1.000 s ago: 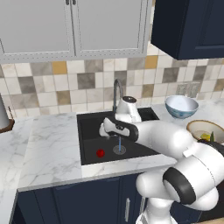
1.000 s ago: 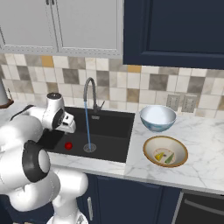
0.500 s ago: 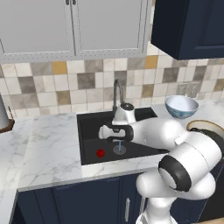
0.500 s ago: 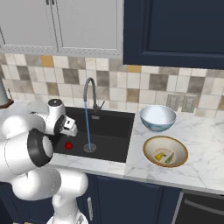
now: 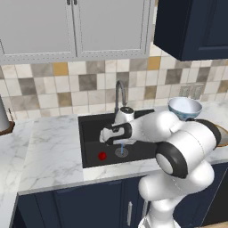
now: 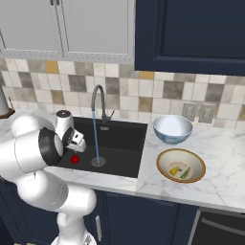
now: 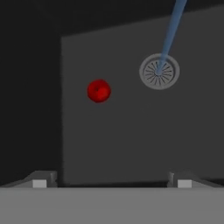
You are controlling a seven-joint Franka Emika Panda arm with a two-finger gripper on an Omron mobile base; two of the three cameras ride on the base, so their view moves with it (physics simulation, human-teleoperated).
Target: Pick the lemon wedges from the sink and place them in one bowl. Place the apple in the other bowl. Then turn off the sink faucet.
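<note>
The end effector [image 7: 112, 183] hangs over the black sink [image 5: 91, 127], its two dark fingertips [image 7: 40, 183] spread as wide as they go with nothing between them. It is well above the basin floor and touches nothing. The apple [image 7: 99, 90] lies on the sink floor below it, left of the round grey drain [image 7: 159, 71], with clear space all round. From the base cameras the end effector sits above the left half of the basin, close to the apple.

A thin stream of blue water [image 6: 95, 139] runs from the dark gooseneck faucet [image 6: 99, 103] straight onto the drain, so the tap is on. The apple lies beside the stream, not under it.

On the marble bench [image 6: 225, 182] right of the sink stand two bowls. The shallow tan-rimmed bowl [image 6: 196, 161], nearer the front edge, holds both lemon wedges [image 6: 179, 171]. The deeper pale blue bowl [image 6: 172, 135] behind it looks empty.

The apple is probably light, firm, smooth and perhaps wet, so it may roll or slip. A grip across its widest middle, fingertips on opposite sides, looks safest.
</note>
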